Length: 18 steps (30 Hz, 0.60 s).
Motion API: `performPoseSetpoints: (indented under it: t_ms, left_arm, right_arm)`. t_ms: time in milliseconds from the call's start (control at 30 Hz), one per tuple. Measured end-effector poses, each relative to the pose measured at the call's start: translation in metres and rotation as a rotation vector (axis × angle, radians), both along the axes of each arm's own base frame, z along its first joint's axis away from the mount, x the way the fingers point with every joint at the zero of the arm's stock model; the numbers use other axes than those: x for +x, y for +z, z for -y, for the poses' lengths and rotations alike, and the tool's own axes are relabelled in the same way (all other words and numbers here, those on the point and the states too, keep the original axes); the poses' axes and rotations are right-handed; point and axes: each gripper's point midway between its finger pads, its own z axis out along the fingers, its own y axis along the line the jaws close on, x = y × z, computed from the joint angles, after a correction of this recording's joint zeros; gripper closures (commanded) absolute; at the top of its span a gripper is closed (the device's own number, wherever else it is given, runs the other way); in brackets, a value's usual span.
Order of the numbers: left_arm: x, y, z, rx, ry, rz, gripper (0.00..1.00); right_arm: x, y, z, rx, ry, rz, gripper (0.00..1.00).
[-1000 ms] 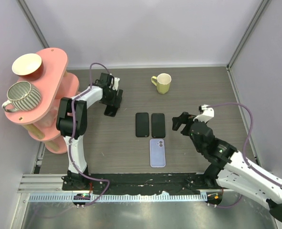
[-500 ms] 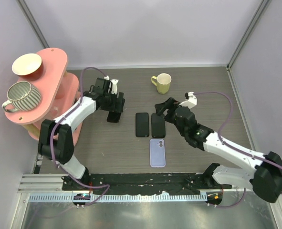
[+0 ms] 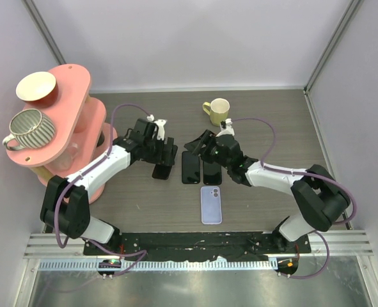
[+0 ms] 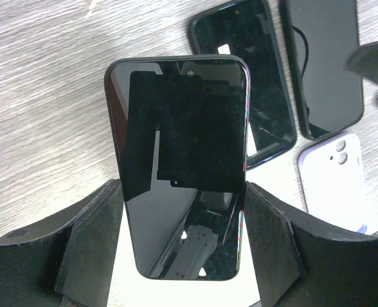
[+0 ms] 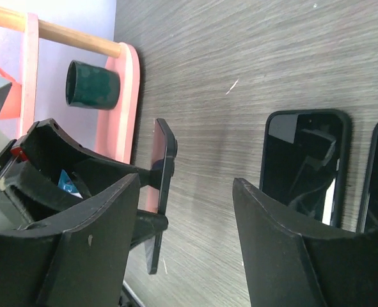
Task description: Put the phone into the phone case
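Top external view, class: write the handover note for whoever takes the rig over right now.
Left gripper: shut on the phone, held tilted just left of the black phones.
Right gripper: open, empty, over those phones' far end.
Lilac case: flat on the table, on the phones' near side.
Done: phone gripped. Left: seat it in the case, then release.

The left arm [image 3: 105, 163] and right arm [image 3: 275, 179] are built alike, with smooth white link shells between bulky matte-black joint housings. A thin purple cable [image 3: 130, 105] runs in a loose loop along the left arm, and a second purple cable [image 3: 270, 137] runs along the right. The left claw [image 4: 179, 256] and right claw [image 5: 182, 211] are all black, with broad, angular, faceted fingers [image 5: 291, 256] and pale, worn-looking edges.
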Motion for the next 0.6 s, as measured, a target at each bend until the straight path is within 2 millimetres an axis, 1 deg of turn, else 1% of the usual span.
performPoseSetpoints:
  t_ms: [33,167,300,500,600]
  left_arm:
    - [-0.002,0.001,0.003,-0.005,-0.005,0.002,0.7]
    - [-0.007,0.001,0.014,-0.026,-0.02,0.008,0.7]
    - [-0.009,-0.001,0.017,-0.028,-0.025,0.004,0.7]
    - [-0.009,-0.001,0.017,-0.031,-0.025,0.01,0.7]
    - [-0.007,0.0,0.018,-0.035,-0.026,0.017,0.7]
  right_arm:
    - [-0.001,0.0,-0.003,0.015,0.011,-0.004,0.38]
    - [-0.003,-0.013,-0.015,0.047,0.05,-0.045,0.4]
    - [-0.007,-0.024,-0.023,0.069,0.076,-0.085,0.41]
    - [-0.015,-0.024,-0.036,0.11,0.098,-0.104,0.43]
    - [-0.017,-0.023,-0.042,0.134,0.112,-0.108,0.46]
